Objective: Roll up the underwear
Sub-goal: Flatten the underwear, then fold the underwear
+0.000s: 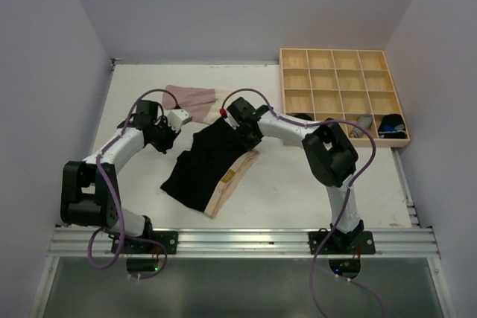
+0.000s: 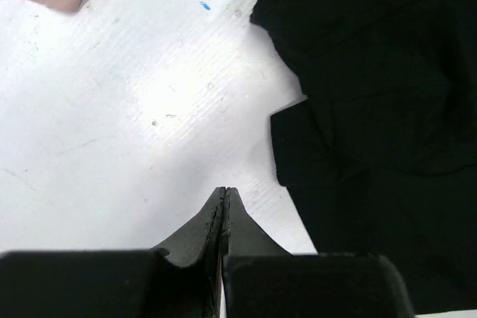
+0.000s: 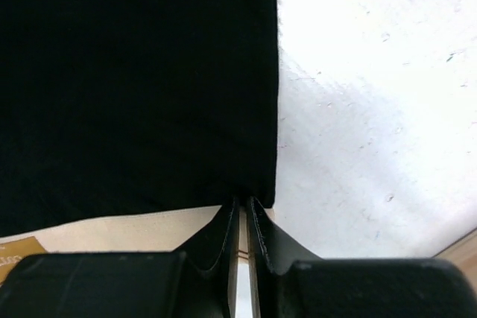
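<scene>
Left gripper (image 2: 224,193): jaws fully closed with nothing in them, tips over bare table (image 1: 298,184) just beside the left edge of the black underwear (image 1: 195,165), not touching it. Right gripper (image 3: 240,203): jaws down to a thin slit, tips at the hem corner of the black cloth where the beige inner side shows. Can't tell whether any fabric is pinched. The black piece lies spread mid-table between my two arms, with the beige inner side folded out along the edge toward the table's near right. Pale pink underwear (image 1: 190,98) lies flat toward the far edge, behind both wrists and apart from the black piece. Wooden tray (image 1: 333,70) sits at the far right corner, with a grey bundle (image 1: 363,123) in its near row.
</scene>
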Motion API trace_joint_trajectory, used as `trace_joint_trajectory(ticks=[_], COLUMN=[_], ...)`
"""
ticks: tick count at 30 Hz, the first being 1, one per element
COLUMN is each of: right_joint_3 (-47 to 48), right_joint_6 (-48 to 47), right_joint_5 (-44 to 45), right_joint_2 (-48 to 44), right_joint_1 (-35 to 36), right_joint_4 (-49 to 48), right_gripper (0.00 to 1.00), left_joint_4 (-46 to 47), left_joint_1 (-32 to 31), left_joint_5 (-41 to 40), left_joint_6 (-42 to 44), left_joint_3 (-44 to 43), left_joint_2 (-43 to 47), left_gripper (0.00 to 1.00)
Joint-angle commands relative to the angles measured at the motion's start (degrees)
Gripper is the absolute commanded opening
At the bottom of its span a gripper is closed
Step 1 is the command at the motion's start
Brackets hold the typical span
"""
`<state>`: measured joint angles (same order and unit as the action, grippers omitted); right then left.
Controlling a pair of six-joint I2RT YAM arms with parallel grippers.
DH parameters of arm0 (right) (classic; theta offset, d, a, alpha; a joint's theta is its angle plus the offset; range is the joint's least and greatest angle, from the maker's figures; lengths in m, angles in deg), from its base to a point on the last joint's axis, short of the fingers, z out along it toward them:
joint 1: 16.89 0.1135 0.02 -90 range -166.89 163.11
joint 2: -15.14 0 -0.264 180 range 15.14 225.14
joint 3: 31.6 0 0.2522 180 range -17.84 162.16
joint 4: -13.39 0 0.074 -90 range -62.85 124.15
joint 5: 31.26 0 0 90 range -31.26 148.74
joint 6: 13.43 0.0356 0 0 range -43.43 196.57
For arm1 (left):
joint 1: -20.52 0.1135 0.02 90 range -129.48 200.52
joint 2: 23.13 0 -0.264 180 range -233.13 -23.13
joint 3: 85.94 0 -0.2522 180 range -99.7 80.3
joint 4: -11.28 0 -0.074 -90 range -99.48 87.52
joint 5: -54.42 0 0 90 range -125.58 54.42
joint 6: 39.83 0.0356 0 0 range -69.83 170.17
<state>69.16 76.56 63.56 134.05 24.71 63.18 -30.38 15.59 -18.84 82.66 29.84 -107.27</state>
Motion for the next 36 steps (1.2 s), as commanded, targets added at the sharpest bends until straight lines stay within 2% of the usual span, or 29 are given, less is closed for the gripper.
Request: trace_joint_trajectory(ticks=[1, 2, 3, 4, 7, 10, 15, 18, 26, 29, 36], right_joint_3=[2.03, 1.94, 1.94, 1.51, -0.34, -2.00, -4.82, -6.05, -7.38, -7.81, -11.06], right_joint_6=[-3.68, -3.25, -2.81, -2.28, -0.43, 3.43, 7.04, 9.41, 11.09, 10.74, 9.16], right_joint_5=[4.14, 4.15, 3.97, 3.45, 0.47, -2.44, -10.61, -14.48, -12.73, -10.71, -7.19], right_joint_2=[0.54, 0.10, -1.21, -2.10, -6.75, -10.89, -13.18, -12.30, -3.18, -2.37, -8.25], right_joint_1=[-0.21, -0.21, -0.21, -0.21, -0.21, -0.21, -0.12, 0.41, 1.46, 1.46, 1.11], right_joint_4=[1.85, 1.85, 1.94, 1.85, 0.88, 0.53, -0.61, -2.19, -4.04, -3.78, -4.21], right_gripper=[0.13, 0.13, 0.14, 0.16, 0.24, 0.28, 0.27, 0.27, 0.29, 0.27, 0.23], left_joint_4=[1.47, 0.66, -0.04, -1.61, -3.21, -3.47, -2.07, -2.16, -2.51, -2.60, -2.95], left_joint_1=[1.41, 1.50, 1.50, 1.50, 1.41, 1.33, 0.62, 0.36, 0.18, 0.27, 2.11], left_joint_5=[2.74, 4.26, 5.67, 8.29, 12.43, 14.38, 12.72, 12.45, 10.16, 8.59, 4.90], left_joint_6=[0.10, 0.12, 0.03, 0.03, -0.15, -0.41, -1.29, -1.20, -1.03, -0.50, 1.08], left_joint_3=[-0.60, -1.74, -2.36, -3.06, -4.65, -5.70, -6.93, -6.85, -6.58, -5.80, -4.12], left_joint_2=[-0.32, -1.19, -3.20, -4.27, -7.35, -9.37, -13.50, -15.26, -16.76, -15.01, -10.61], left_gripper=[0.00, 0.04, 0.14, 0.29, 0.48, 0.52, 0.39, 0.35, 0.01, 0.00, 0.00])
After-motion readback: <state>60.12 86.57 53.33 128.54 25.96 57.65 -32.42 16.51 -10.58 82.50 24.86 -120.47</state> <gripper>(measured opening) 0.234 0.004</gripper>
